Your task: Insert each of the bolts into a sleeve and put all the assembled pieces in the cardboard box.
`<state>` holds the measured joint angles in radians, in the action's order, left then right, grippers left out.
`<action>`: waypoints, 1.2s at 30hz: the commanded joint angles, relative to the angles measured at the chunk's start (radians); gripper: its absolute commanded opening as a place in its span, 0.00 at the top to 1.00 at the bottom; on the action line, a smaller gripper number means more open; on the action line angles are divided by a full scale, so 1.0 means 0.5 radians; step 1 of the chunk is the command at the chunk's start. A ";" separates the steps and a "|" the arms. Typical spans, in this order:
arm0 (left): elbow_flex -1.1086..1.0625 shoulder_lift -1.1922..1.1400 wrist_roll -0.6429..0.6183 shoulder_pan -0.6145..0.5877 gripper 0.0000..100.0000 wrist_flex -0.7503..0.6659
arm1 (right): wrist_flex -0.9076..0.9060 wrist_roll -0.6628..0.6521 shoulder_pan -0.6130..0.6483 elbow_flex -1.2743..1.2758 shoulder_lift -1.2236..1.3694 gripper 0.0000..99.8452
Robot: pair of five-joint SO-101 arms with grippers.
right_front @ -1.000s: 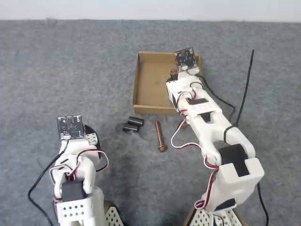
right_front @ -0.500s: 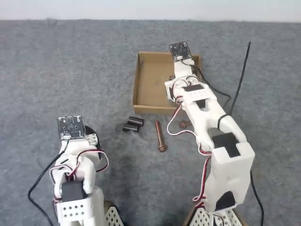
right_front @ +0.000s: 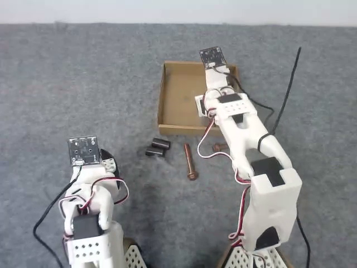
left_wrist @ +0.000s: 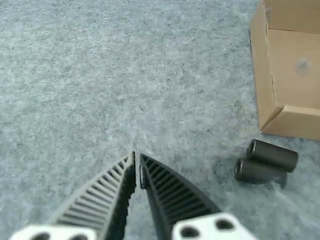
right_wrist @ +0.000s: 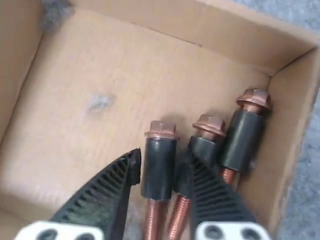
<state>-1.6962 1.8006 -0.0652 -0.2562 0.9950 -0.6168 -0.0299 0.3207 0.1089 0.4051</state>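
Now the bench [right_front: 67, 72] carries the cardboard box [right_front: 163, 100], where we have three assembled pieces [right_wrist: 158, 167] lying. Our right jaws hang released astride one, presumably to leave it there; that arm has pushed deeper in since before. Our left jaws sit clenched, well short of the box. Two bolts [right_front: 190, 161] and two sleeves [right_front: 160, 143] wait outside it.

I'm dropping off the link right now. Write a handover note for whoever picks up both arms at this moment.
Grippers: left gripper shut, over bare carpet. Right gripper open, inside the cardboard box, straddling one assembled piece.
Done: that piece and two more assembled pieces lie side by side in the box.
Left: two sleeves lie together in front of the box, one bolt beside them, and a second bolt partly hidden by the right arm. Assemble both and box them.
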 commanded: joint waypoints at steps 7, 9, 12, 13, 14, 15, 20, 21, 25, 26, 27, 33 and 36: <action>0.023 0.046 0.025 0.000 0.99 0.009 | -0.256 0.018 -0.020 -0.261 -0.103 0.90; 0.023 0.046 0.025 0.000 0.99 0.009 | -0.330 0.015 0.002 -0.261 -0.158 0.94; 0.023 0.046 0.025 0.000 0.99 0.009 | -0.508 0.012 0.038 -0.261 -0.262 1.00; 0.023 0.046 0.025 0.000 0.99 0.009 | -0.572 0.006 0.051 -0.261 -0.302 0.99; 0.023 0.046 0.025 0.000 0.99 0.009 | -0.655 0.003 0.066 -0.261 -0.345 0.99; 0.023 0.046 0.025 0.000 0.99 0.009 | -0.732 0.003 0.081 -0.261 -0.388 0.99; 0.023 0.046 0.025 0.000 0.99 0.009 | -1.026 0.003 0.158 -0.261 -0.640 0.98; 0.023 0.046 0.025 0.000 0.99 0.009 | -1.100 0.003 0.176 -0.261 -0.689 0.98; 0.023 0.046 0.025 0.000 0.99 0.009 | -1.376 0.015 0.305 -0.261 -0.793 0.98; 0.023 0.046 0.025 0.000 0.99 0.009 | -1.428 0.018 0.348 -0.261 -0.793 0.98; 0.023 0.046 0.025 0.000 0.99 0.009 | -1.471 0.018 0.400 -0.261 -0.793 0.98; 0.023 0.046 0.025 0.000 0.99 0.018 | -1.606 0.006 0.704 -0.258 -0.790 0.98; 0.023 0.046 0.025 0.000 0.99 0.061 | -1.579 0.003 0.787 -0.258 -0.787 0.98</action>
<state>-1.6962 1.8006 -0.0652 -0.2562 1.0027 -1.4085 -0.0299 0.6751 0.0338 0.0752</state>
